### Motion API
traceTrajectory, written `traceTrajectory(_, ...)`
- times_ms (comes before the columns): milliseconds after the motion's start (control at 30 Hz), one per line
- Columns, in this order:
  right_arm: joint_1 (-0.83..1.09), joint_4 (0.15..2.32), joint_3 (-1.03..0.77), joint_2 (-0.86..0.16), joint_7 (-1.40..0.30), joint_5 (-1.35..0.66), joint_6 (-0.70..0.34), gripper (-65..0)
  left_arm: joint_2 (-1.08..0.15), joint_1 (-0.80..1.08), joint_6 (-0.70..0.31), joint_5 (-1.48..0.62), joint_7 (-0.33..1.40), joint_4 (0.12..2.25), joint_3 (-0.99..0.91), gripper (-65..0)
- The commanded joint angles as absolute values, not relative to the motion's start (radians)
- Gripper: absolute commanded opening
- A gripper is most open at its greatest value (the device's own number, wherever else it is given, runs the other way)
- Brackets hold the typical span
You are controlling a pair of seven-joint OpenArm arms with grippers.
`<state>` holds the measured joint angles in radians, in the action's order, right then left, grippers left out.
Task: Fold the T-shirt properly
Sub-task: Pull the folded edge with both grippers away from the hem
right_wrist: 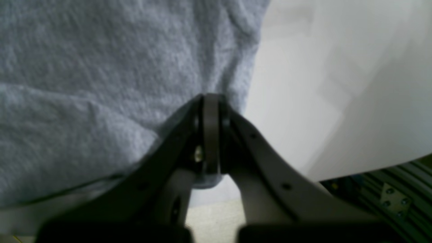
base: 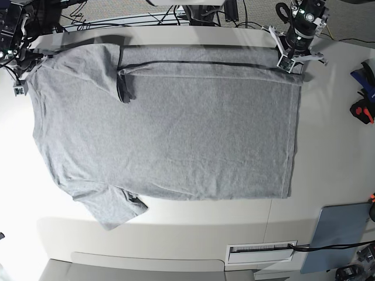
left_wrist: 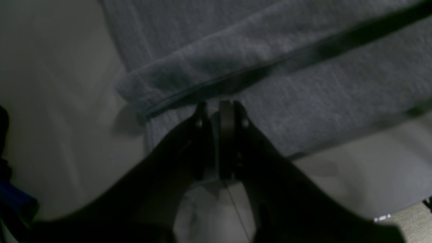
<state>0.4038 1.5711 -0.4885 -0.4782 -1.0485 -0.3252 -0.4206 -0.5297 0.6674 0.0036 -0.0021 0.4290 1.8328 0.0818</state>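
The heather-grey T-shirt [base: 176,129] lies spread on the white table [base: 334,146], plain side up, neck to the left and hem to the right. Its far long edge is folded over in a narrow strip [base: 211,58]. My left gripper [base: 291,65] sits at the far right hem corner. In the left wrist view it [left_wrist: 219,106] is shut on the T-shirt [left_wrist: 337,101] at the doubled edge. My right gripper [base: 23,64] is at the far left shoulder. In the right wrist view it [right_wrist: 211,98] is shut on a pinch of the T-shirt [right_wrist: 101,84].
A red and black tool [base: 363,111] and a blue object [base: 369,73] lie at the right edge. A grey-blue pad [base: 343,237] sits at the near right corner, beside a white slotted plate [base: 261,252]. Cables [base: 105,20] run behind the table.
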Motion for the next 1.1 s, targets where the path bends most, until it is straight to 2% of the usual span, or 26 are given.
traceTrajectory(0,0.424,1.580,-0.498,-0.498,-1.062,-0.324,-0.427,-65.0,-0.535,0.718,-0.049,-0.019,0.632,1.800,0.094,-58.8)
traceTrajectory(533,0.527,1.662,-0.536,-0.499,-1.073,-0.321,-0.425,-65.0,-0.576,0.820,-0.052,-0.005,0.632,1.816,0.094,-58.8)
traceTrajectory(867,0.526,1.792,-0.628,-0.499,-1.073,-0.322,-0.423,-65.0,-0.621,0.819,-0.049,0.036,0.649,1.980,0.080,-58.8)
traceTrajectory(1067,0.520,1.894,-0.648,-0.499,-1.064,-0.326,-0.422,-65.0,-0.621,0.817,-0.050,0.052,0.649,2.078,-0.022,-58.8)
